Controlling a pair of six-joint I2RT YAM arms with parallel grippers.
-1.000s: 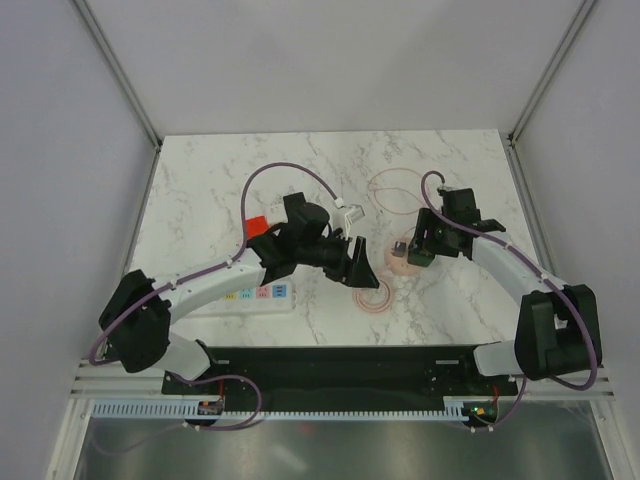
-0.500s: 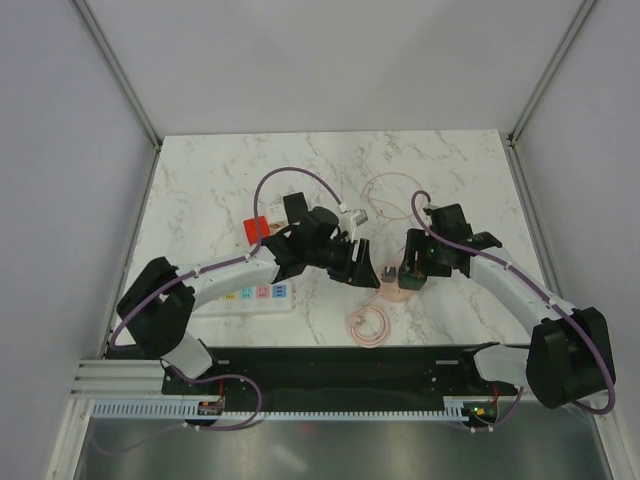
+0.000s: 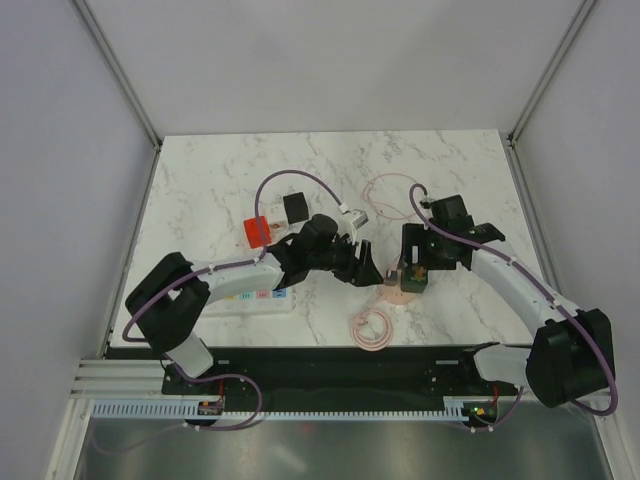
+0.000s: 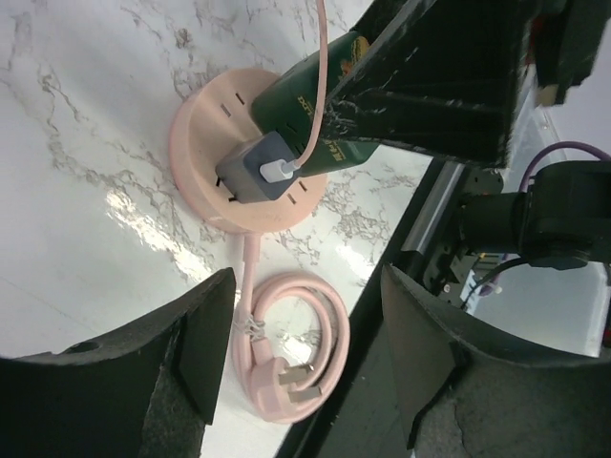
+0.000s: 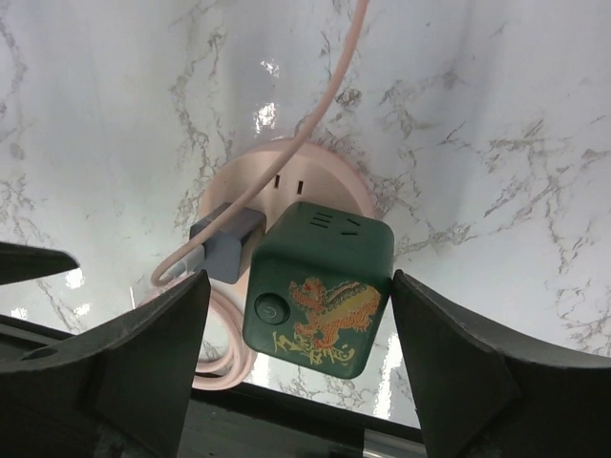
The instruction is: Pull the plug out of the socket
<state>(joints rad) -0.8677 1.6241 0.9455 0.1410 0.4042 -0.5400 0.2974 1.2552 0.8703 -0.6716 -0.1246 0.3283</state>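
We have closed in on the pink socket: left gripper wide before the grey plug, right gripper newly widened around the green cube, nothing pulled yet.

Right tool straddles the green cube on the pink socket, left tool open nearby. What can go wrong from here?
1. Nothing pins the pink round socket: the left tool hangs open, off it, so pulling the green cube may lift the base too.
2. The grey plug sits against the cube inside the span of the right tool; closing could pinch it or its pink cable.
3. Both tools crowd one spot and may collide.
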